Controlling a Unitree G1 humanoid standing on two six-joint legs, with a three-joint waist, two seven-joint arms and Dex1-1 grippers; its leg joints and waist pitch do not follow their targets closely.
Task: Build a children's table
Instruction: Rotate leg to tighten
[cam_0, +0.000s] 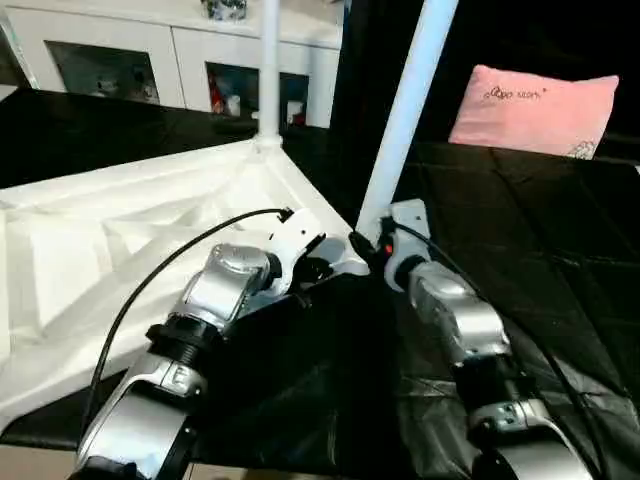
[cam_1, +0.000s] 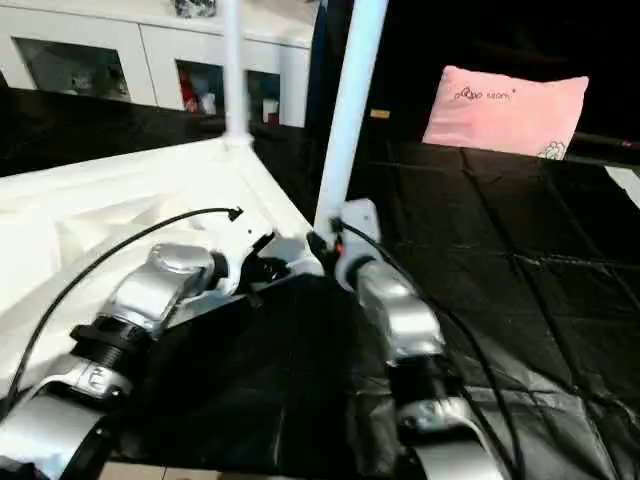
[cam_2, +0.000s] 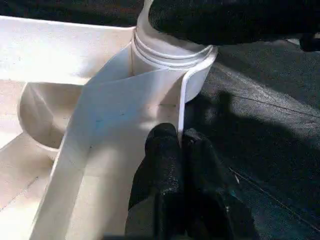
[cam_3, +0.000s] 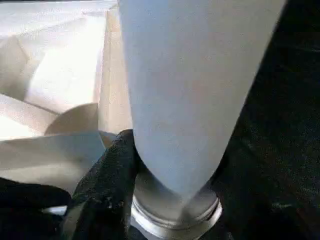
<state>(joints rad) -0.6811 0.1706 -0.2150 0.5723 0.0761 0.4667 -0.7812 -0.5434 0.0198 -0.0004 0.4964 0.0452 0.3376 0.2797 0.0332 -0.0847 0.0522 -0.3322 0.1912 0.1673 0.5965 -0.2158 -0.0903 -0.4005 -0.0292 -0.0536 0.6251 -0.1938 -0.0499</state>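
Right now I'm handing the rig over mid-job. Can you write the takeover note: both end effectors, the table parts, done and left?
Left end effector: shut, pinching the thin side wall of the tabletop next to the near corner socket.
Right end effector: closed around the base of the near leg, just above that socket.
Tabletop: lies upside down, ribs up, on the black sheet.
Done: far leg stands upright in its corner socket; near leg is in its socket but leans.
Left: whether the near leg is fully seated cannot be told, so check it. Other corners are out of frame; any further legs remain to be fitted.
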